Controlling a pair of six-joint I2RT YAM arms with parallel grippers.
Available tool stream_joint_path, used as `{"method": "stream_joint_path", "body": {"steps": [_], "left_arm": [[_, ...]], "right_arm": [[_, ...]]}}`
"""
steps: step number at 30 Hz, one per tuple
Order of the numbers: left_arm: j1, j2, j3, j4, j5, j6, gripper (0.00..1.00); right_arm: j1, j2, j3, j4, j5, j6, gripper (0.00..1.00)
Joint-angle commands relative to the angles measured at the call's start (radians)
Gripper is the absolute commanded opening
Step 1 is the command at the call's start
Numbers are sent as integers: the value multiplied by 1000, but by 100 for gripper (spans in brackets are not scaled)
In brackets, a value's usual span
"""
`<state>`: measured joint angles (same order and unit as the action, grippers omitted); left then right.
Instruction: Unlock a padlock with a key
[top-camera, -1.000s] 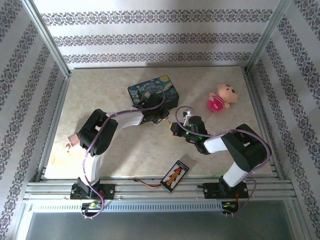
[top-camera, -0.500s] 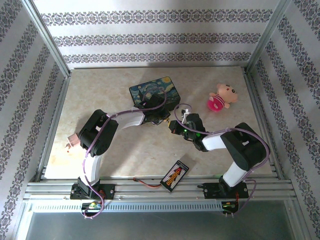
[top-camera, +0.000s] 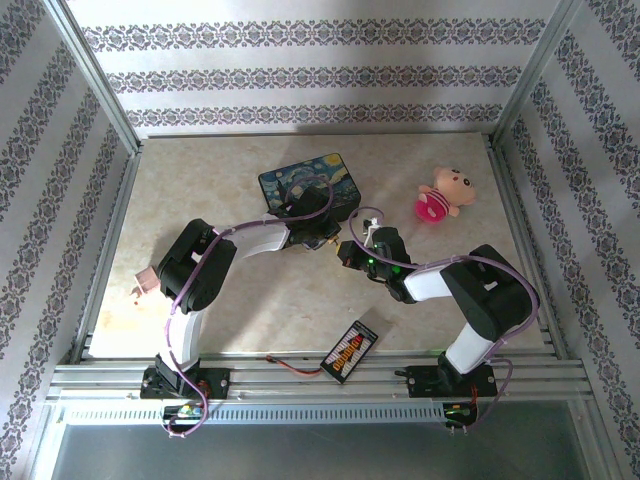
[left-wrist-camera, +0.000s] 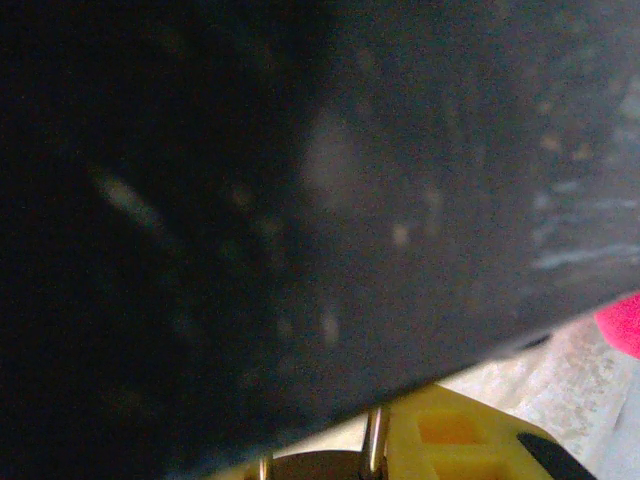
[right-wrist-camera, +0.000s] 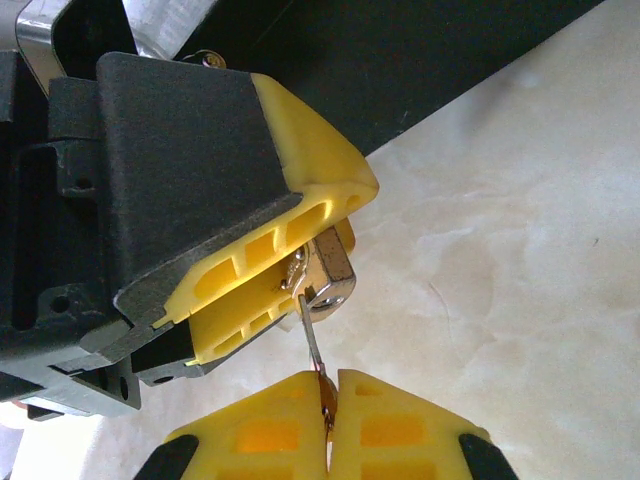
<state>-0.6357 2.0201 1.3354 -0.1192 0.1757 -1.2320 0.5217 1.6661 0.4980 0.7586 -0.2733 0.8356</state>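
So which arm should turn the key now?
Right. The right gripper is shut on the key, whose blade tip meets the padlock. The left gripper clamps the padlock, so it should probably just hold it steady.

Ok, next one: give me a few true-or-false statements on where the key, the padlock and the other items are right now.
1. The right gripper has its jaws shut on the key. True.
2. The padlock lies loose on the table. False: the left gripper holds it between its jaws.
3. The key's far end reaches the padlock. True.
4. The pink plush toy sits on the painted box. False: it lies on the table to the right of the box, apart from it.
5. The black strip with coloured marks lies at the table's far edge. False: it lies at the near edge.
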Motion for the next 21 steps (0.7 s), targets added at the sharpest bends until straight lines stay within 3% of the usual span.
{"method": "stream_joint_path", "body": {"steps": [1, 21], "left_arm": [[-25, -6, -5, -56, 59, -56, 11], [-25, -3, -7, -48, 67, -54, 11]], "right_arm": [[6, 4, -16, 25, 8, 5, 0], [8, -13, -23, 25, 14, -9, 0]]}}
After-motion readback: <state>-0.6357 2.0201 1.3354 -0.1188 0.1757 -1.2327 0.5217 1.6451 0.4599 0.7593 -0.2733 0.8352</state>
